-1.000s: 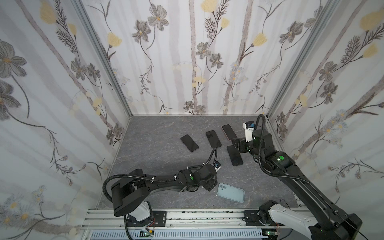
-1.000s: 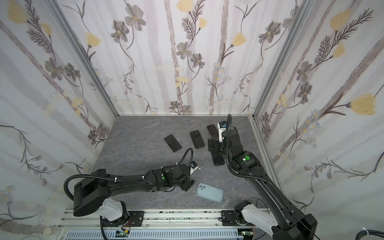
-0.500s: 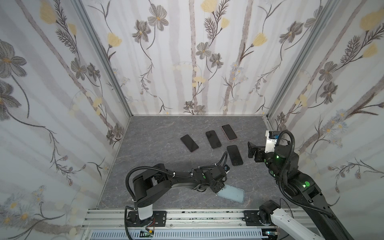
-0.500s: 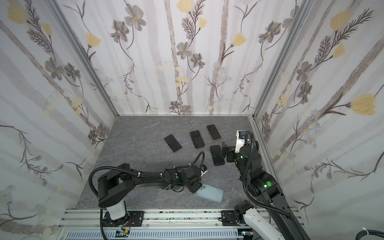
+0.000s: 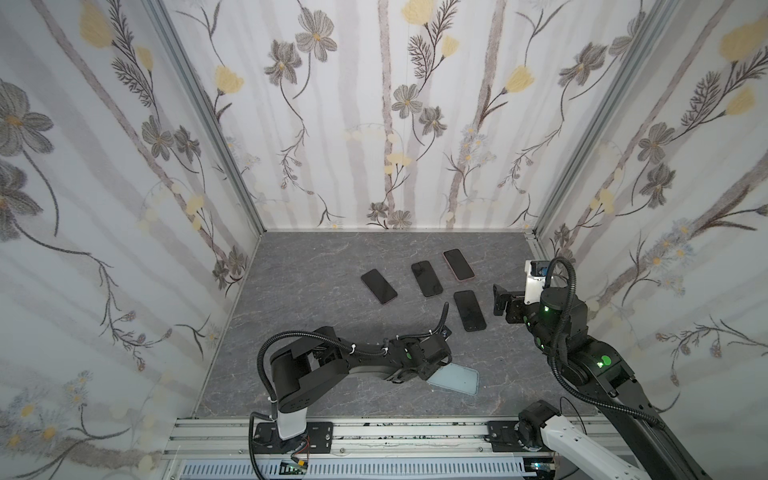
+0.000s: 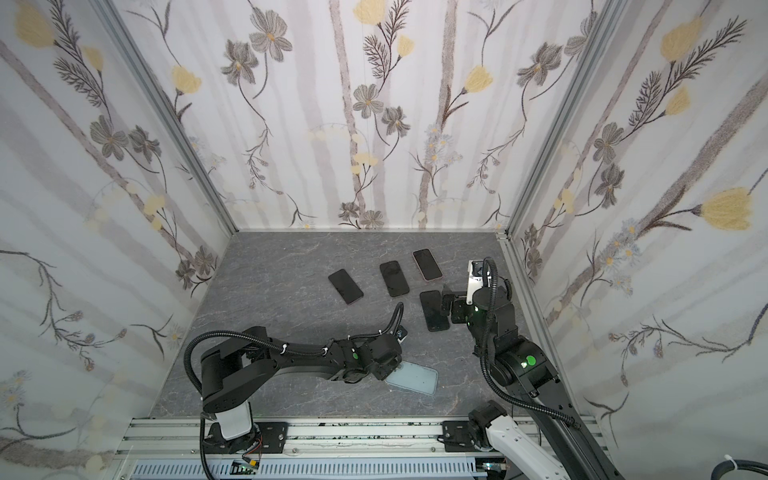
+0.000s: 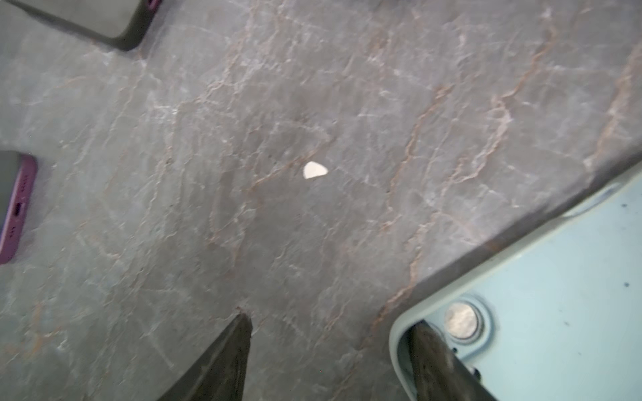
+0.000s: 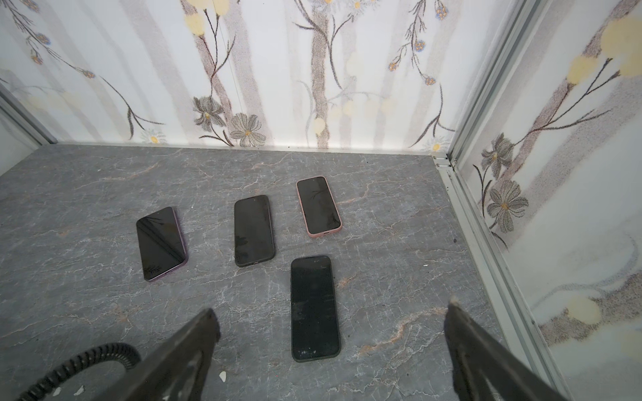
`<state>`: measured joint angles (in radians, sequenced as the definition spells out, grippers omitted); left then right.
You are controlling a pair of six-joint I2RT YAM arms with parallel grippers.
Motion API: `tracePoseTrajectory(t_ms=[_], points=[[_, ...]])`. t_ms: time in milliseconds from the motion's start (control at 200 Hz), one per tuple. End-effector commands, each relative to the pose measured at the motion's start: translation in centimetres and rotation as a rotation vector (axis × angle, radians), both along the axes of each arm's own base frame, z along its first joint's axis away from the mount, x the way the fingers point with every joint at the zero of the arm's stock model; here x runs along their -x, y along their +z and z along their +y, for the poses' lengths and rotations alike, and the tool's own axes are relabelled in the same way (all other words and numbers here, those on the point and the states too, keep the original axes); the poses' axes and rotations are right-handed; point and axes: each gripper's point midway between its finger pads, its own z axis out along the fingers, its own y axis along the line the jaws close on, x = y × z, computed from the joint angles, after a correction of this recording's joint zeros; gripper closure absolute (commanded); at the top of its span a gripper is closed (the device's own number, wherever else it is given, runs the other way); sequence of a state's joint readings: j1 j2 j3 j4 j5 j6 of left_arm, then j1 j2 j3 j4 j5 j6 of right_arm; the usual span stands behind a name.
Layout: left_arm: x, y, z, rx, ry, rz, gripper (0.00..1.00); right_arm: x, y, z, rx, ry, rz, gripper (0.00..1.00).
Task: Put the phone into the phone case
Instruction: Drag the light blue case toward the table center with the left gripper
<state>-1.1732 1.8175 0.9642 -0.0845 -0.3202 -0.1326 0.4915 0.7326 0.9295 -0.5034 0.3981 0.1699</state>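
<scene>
Right arm (image 5: 559, 309) drawn back, four phones (image 5: 469, 310), one pale-blue case (image 5: 457, 376)

Both top views look steeply down from high above the near edge and take in the whole table (image 5: 316, 316). The left wrist camera sits very close over the table, looking past the left hand (image 7: 331, 323) at bare stone and the corner of the case (image 7: 556, 295) beside it. The right wrist camera rides higher, facing the back wall (image 8: 278, 69) over the right hand (image 8: 330, 309). The phones (image 8: 253, 231) ahead of it also show in both top views.
</scene>
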Motion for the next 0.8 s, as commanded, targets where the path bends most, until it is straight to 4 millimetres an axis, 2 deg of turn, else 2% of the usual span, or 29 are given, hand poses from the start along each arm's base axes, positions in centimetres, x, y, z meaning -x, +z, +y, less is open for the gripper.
tracePoseTrajectory(t_ms=[0, 235, 310, 520, 634, 794], points=[[-1.0, -0.4, 3.1, -0.06, 0.1, -0.028, 0.29, -0.5, 0.6, 0.5, -0.014, 0.012, -0.021, 0.0], [-2.4, -1.7, 8.8, -0.09, 0.247, -0.007, 0.3, -1.6, -0.4, 1.9, -0.026, 0.047, 0.016, 0.01], [-2.9, -1.8, 10.3, -0.053, 0.314, 0.03, 0.3, -2.1, -0.7, 2.5, -0.034, 0.061, 0.031, 0.01], [-3.7, -0.4, 12.4, 0.035, 0.415, 0.03, 0.3, -3.3, -0.8, 3.7, -0.048, 0.081, 0.055, 0.02], [-3.8, -0.3, 13.8, 0.056, 0.476, 0.039, 0.3, -4.0, -0.8, 4.3, -0.059, 0.093, 0.058, 0.03], [-3.9, 0.0, 15.0, 0.086, 0.528, 0.05, 0.3, -4.9, -1.7, 6.3, -0.08, 0.146, 0.099, 0.06]])
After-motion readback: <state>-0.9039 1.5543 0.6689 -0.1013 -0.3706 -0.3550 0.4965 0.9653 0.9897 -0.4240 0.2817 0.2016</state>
